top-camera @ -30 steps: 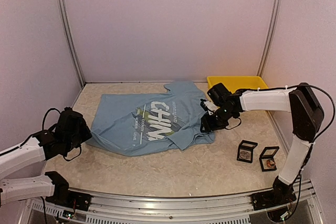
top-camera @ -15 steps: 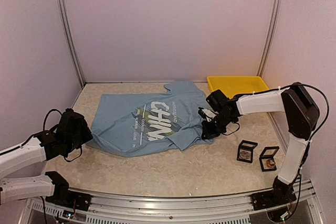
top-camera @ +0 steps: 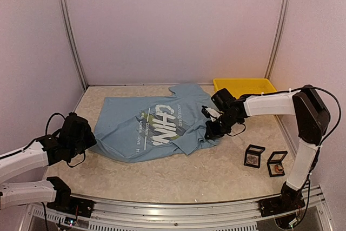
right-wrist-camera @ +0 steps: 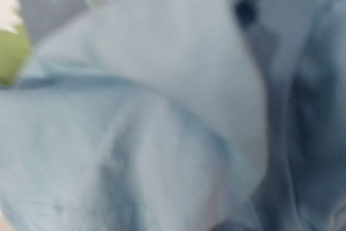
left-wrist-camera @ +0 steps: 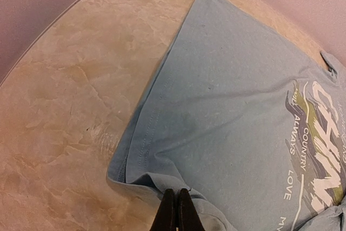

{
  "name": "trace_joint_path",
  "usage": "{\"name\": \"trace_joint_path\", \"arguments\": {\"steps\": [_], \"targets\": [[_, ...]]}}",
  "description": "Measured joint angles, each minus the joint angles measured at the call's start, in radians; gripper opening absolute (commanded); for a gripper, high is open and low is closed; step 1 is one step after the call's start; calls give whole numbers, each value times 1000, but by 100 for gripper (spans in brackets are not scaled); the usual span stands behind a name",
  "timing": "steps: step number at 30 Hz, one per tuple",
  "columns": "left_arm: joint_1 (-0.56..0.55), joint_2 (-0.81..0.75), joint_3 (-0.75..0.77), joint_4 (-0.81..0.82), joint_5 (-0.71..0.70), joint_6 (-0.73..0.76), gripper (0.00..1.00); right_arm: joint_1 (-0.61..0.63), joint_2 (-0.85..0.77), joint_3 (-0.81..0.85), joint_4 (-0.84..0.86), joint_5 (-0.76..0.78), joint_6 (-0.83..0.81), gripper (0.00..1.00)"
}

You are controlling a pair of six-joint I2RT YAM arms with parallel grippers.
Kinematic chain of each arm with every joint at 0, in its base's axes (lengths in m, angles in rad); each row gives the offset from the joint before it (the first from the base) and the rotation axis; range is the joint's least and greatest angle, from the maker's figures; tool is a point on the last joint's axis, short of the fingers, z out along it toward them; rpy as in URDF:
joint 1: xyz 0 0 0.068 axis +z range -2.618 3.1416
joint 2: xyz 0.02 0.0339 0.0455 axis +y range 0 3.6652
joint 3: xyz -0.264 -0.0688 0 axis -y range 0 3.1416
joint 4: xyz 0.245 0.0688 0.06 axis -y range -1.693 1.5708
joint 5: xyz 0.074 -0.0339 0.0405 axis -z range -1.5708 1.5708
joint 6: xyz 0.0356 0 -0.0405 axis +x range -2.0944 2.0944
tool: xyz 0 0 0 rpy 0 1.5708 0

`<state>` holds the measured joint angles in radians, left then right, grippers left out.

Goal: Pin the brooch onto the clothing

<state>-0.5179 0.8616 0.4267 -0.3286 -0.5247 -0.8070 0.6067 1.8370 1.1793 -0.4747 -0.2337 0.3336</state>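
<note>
Right gripper (top-camera: 212, 129) is down on the right-hand edge of the T-shirt (top-camera: 135, 131), jaws squeezed almost together. Going by the bunched cloth under it, it has a fold of the shirt pinched. Its own camera shows nothing but blurred blue fabric, fingers hidden. My read: it's gathering that side to lay the cloth flat before any pin goes in.

Over by the left edge of the table (top-camera: 216, 179), the left gripper (left-wrist-camera: 176, 194) is fully closed, its tips right at a corner of the shirt's edge. Whether any cloth is caught between them, I can't tell. It looks placed there to anchor that corner against a pull from the other side.

The shirt lies across the middle of the table, closer to the far edge, print facing up. It's light blue and short-sleeved, with big white lettering (top-camera: 165, 118) over green-yellow streaks. The left half lies fairly smooth, while the right side is rumpled and folded over itself.

Near the right edge of the table, 2 small open cases stand side by side: a black box (top-camera: 254, 156) and a second box (top-camera: 277, 163). Each has something round inside, and I'd guess one is the brooch, not yet picked up. A yellow tray (top-camera: 254, 85) sits in the far right corner.
</note>
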Motion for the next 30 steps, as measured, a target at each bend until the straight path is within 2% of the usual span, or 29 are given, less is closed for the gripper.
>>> {"name": "trace_joint_path", "arguments": {"steps": [12,17,30], "targets": [[0,6,-10,6,-7,0,0,41,8,68,24,-21,-36,20],[0,7,-13,6,-8,0,0,44,24,74,23,-19,-42,33],[0,16,-15,8,-16,3,0,98,52,138,31,45,-69,34]]}}
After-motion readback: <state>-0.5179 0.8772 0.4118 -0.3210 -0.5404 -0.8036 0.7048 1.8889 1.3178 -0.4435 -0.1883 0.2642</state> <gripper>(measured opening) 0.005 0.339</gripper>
